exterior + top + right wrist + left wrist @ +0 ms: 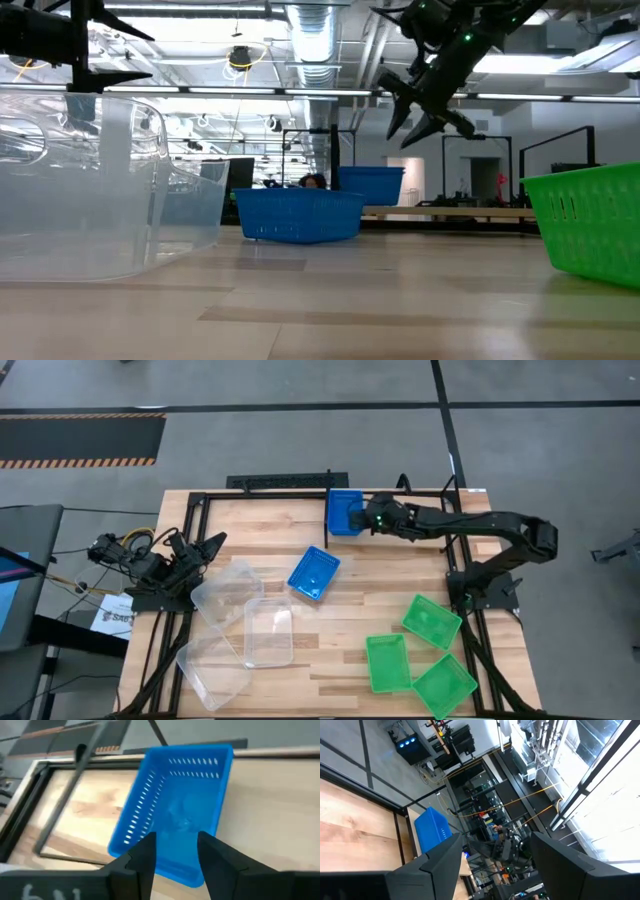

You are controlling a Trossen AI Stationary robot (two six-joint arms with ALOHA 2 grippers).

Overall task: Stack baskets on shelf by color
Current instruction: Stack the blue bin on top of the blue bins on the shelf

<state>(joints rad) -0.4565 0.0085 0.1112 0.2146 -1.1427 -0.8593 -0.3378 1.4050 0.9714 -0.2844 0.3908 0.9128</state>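
One blue basket (pixel 345 512) (pixel 175 815) stands on its base on the light-wood shelf (pixel 75 810) at the table's far edge. My right gripper (pixel 372 516) (pixel 175 857) hovers open just above the basket's near-right rim, touching nothing; in the low view it hangs (pixel 425 112) well above the blue basket (pixel 372 185). A second blue basket (pixel 314 573) (pixel 300 215) lies on the table's middle. Three clear baskets (pixel 245 625) lie at the left and three green baskets (pixel 415 650) at the right. My left gripper (pixel 200 550) (pixel 495 870) waits open at the left edge.
Thin black rails (pixel 285 495) frame the shelf and run down both table sides (pixel 470 620). Bare wood lies between the clear and green baskets (pixel 335 630). A clear basket (pixel 100 190) and a green one (pixel 590 225) stand close to the low camera.
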